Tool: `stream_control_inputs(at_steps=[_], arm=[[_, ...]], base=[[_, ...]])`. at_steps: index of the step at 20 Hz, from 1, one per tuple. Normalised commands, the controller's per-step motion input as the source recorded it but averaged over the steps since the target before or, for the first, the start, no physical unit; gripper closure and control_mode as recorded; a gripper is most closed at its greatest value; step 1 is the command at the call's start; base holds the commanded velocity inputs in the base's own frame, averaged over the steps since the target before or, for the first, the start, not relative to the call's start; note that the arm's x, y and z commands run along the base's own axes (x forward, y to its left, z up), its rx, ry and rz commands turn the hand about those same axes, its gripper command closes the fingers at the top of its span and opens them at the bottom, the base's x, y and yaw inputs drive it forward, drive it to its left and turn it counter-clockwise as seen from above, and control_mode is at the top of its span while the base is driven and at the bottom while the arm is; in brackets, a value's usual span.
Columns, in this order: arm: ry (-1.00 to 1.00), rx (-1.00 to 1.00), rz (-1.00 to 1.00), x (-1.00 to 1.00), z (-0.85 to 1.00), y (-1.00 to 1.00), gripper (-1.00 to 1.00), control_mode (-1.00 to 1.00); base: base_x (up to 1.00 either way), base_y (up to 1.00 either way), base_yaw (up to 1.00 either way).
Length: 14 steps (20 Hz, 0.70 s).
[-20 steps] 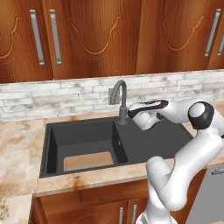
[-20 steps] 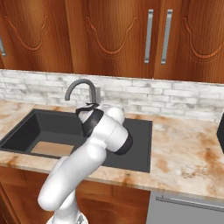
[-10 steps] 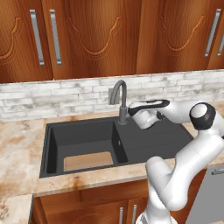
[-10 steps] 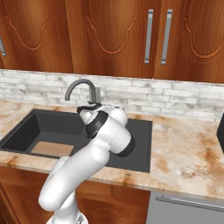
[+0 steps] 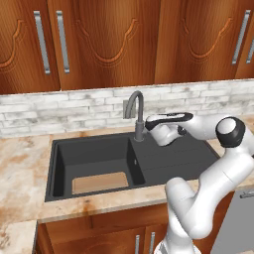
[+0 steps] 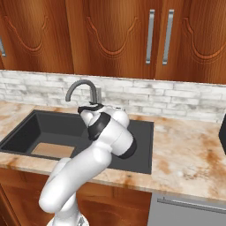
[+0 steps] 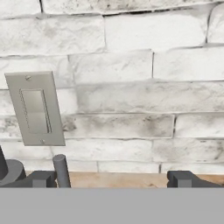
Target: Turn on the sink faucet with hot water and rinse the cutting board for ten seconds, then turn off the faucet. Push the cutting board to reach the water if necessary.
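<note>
The dark grey sink faucet (image 5: 135, 113) arches over the black sink (image 5: 178, 159). No water runs from it. Its small side lever (image 7: 61, 169) stands just right of the faucet base (image 7: 9, 171) in the hand view. My gripper (image 7: 113, 178) is open and faces the brick wall. The lever sits just inside its left fingertip (image 7: 41, 179), and I cannot tell whether they touch. From the left base view the gripper (image 5: 151, 124) hovers right of the faucet's foot. The tan cutting board (image 5: 99, 182) lies flat at the front of the basin, also seen as the board (image 6: 53, 150).
A grey wall switch plate (image 7: 35, 109) is set in the white brick backsplash (image 5: 208, 101) behind the faucet. Marble counter (image 6: 190, 150) flanks the sink, and wooden cabinets (image 5: 109, 39) hang above. The ribbed drainboard (image 6: 139, 137) lies under my arm.
My hand has crept slightly right, away from the faucet's base. The cutting board has not moved.
</note>
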Motion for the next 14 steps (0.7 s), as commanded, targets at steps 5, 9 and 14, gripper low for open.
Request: stream_control_inputs(at_steps=[5, 9, 14], arm=[[0.00, 0.00, 0.00, 0.00, 0.00, 0.10, -1.00, -1.00], [0.00, 0.00, 0.00, 0.00, 0.00, 0.10, -1.00, -1.00], [0.00, 0.00, 0.00, 0.09, 0.00, 0.03, -1.00, -1.00]], base=[[0.00, 0.00, 0.00], [0.00, 0.00, 0.00], [0.00, 0.00, 0.00]])
